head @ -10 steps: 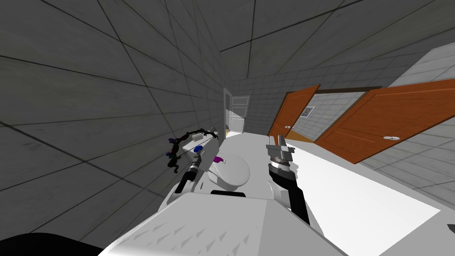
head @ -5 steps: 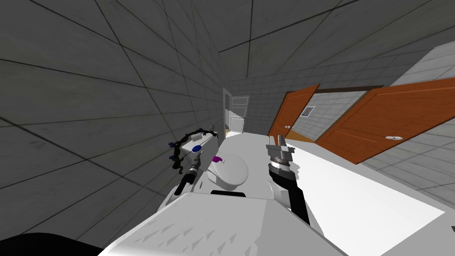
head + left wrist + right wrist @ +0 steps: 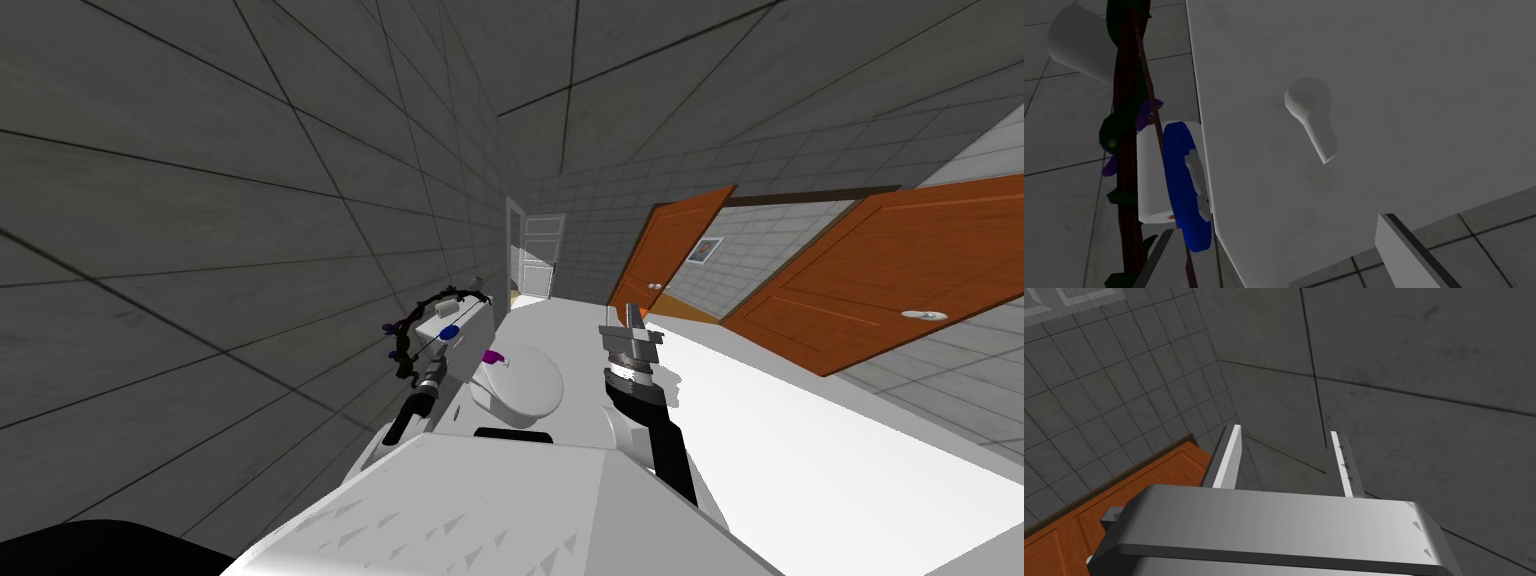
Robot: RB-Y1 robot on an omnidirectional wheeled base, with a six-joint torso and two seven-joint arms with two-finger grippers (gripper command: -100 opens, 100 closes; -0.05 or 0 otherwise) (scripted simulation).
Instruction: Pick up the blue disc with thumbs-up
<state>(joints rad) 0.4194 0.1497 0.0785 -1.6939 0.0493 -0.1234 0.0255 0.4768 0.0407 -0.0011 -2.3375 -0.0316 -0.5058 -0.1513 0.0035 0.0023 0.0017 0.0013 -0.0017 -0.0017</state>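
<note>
The blue disc [image 3: 449,331] lies on top of a white toilet tank [image 3: 472,318] by the tiled wall. In the left wrist view the blue disc [image 3: 1180,185] shows edge-on, a white raised thumbs-up shape on its face, against the tank's top. My left gripper [image 3: 1284,260] is open in front of the tank's face [image 3: 1374,75]; one finger [image 3: 1158,262] sits just below the disc without touching it. In the head view the left gripper [image 3: 441,354] hovers beside the tank. My right gripper [image 3: 630,314] is raised off to the right, open and empty, as the right gripper [image 3: 1286,433] shows.
A dark vine-like stem [image 3: 1126,125] with purple bits and a white roll [image 3: 1149,185] stand right behind the disc. A flush handle [image 3: 1314,117] juts from the tank. The toilet lid [image 3: 520,385] carries a small purple thing [image 3: 491,356]. Orange doors [image 3: 900,270] stand open at right.
The head view has swung slightly, sliding the doors rightward. My left arm has edged a little toward the wall beside the tank. The disc has stayed on the tank.
</note>
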